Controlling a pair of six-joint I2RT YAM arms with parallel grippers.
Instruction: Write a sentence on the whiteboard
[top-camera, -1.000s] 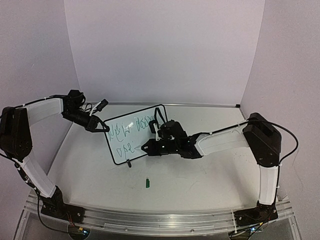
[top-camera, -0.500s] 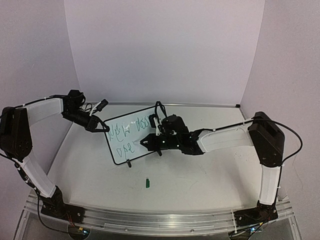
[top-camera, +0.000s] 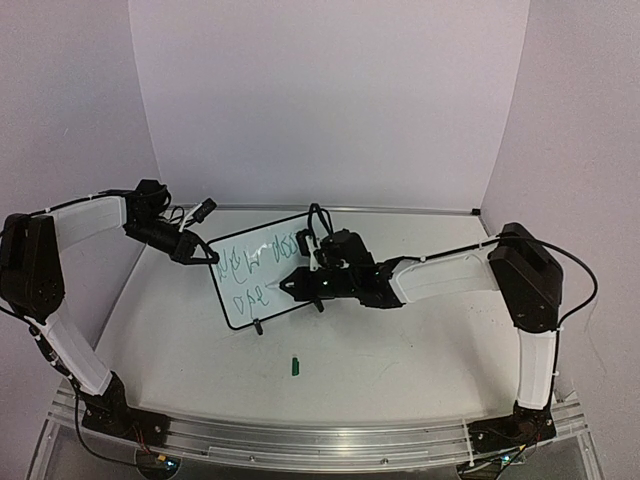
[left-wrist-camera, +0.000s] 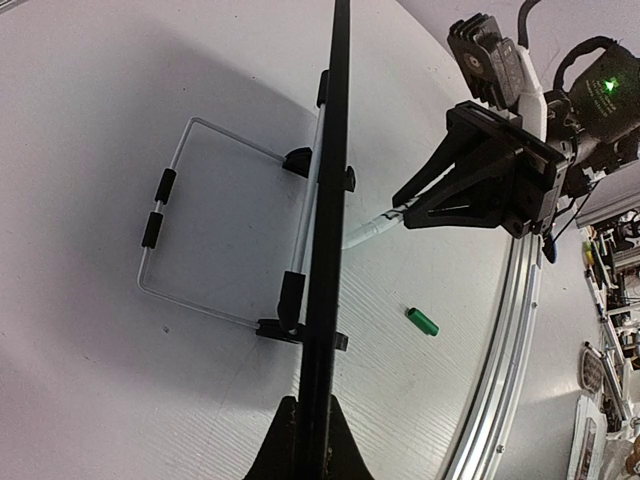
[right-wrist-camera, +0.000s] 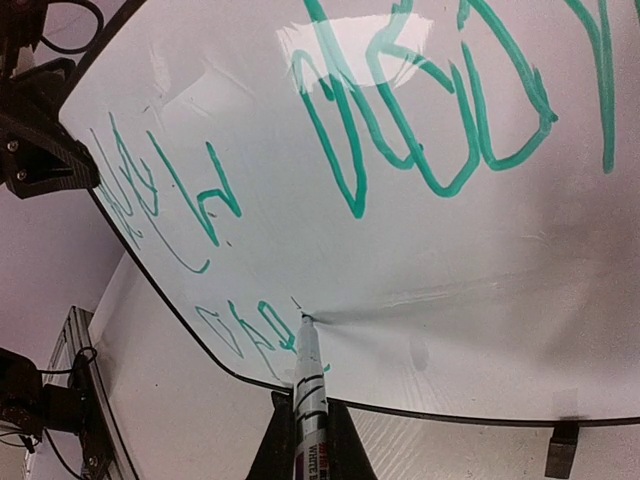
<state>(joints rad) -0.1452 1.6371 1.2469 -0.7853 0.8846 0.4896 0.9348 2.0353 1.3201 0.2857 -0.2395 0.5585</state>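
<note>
The whiteboard (top-camera: 268, 272) stands tilted on the table on its wire stand, with two lines of green scrawl (top-camera: 258, 258). My left gripper (top-camera: 205, 255) is shut on the board's left edge, seen edge-on in the left wrist view (left-wrist-camera: 322, 300). My right gripper (top-camera: 318, 287) is shut on a white marker (right-wrist-camera: 308, 390). The marker's tip touches the board (right-wrist-camera: 480, 260) just right of the second line of writing (right-wrist-camera: 250, 330).
A green marker cap (top-camera: 295, 366) lies on the table in front of the board; it also shows in the left wrist view (left-wrist-camera: 422, 321). The wire stand (left-wrist-camera: 200, 230) juts out behind the board. A metal rail (top-camera: 300, 440) runs along the near table edge.
My right gripper moved up and a little left along the board with the marker; the tip now rests at the end of the second line. The left arm has not moved.
</note>
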